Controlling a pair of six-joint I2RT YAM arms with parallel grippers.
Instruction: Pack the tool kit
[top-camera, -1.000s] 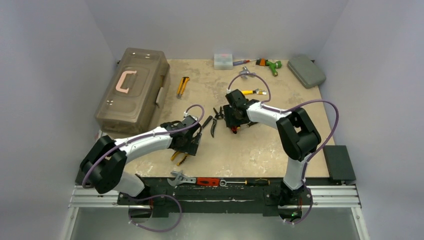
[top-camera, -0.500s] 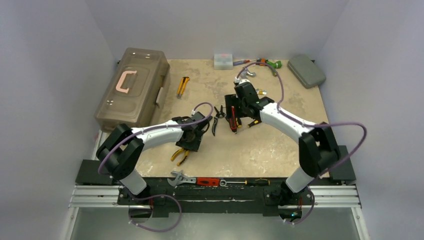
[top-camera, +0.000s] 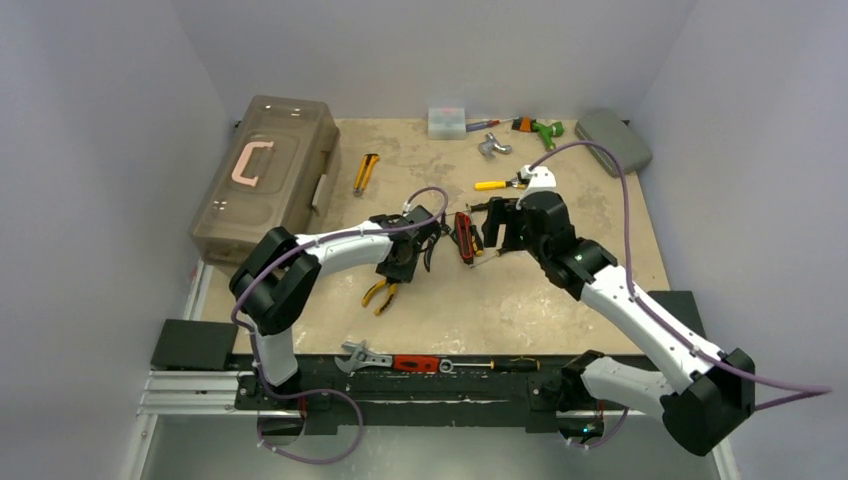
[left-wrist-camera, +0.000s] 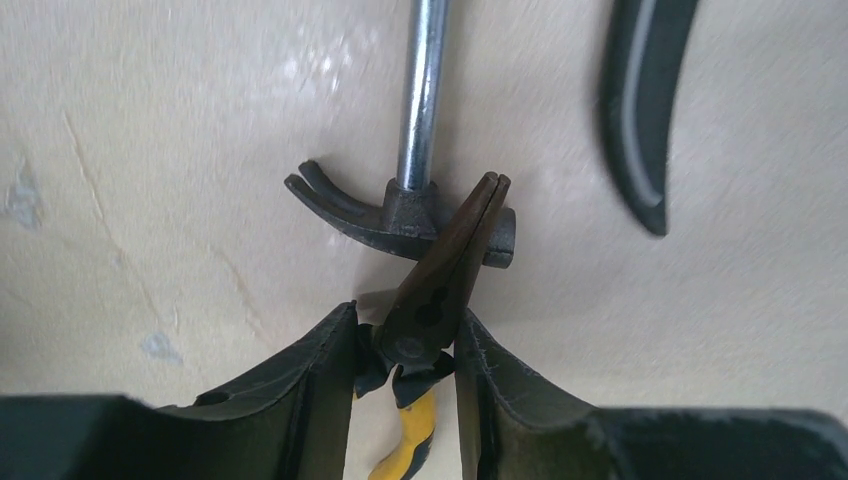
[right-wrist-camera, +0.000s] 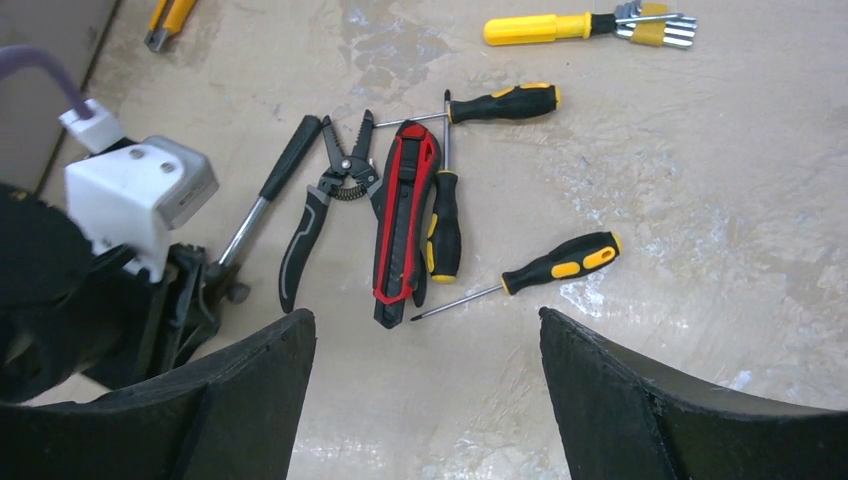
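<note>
The tan toolbox (top-camera: 265, 180) with its pink handle lies shut at the far left. My left gripper (top-camera: 408, 258) (left-wrist-camera: 405, 320) is shut on yellow-handled pliers (left-wrist-camera: 440, 290) (top-camera: 380, 292) at their pivot. Their nose rests against a small hammer head (left-wrist-camera: 400, 215). My right gripper (top-camera: 490, 225) (right-wrist-camera: 425, 320) hangs open above the table with nothing between its fingers. Just beyond it lie a red utility knife (right-wrist-camera: 400, 225) (top-camera: 463, 235), three black-and-yellow screwdrivers (right-wrist-camera: 560, 262) and black wire strippers (right-wrist-camera: 330, 190).
A red-handled wrench (top-camera: 415, 363) and a screwdriver (top-camera: 500, 364) lie along the near edge. At the back are a yellow knife (top-camera: 366, 172), a clear box (top-camera: 447, 120), a green tool (top-camera: 540, 128), a yellow hex-key set (right-wrist-camera: 585, 27) and a grey case (top-camera: 612, 140).
My left gripper closed on the pliers and carried them up and right toward the hammer. My right gripper drew back to the right of the knife and opened wider.
</note>
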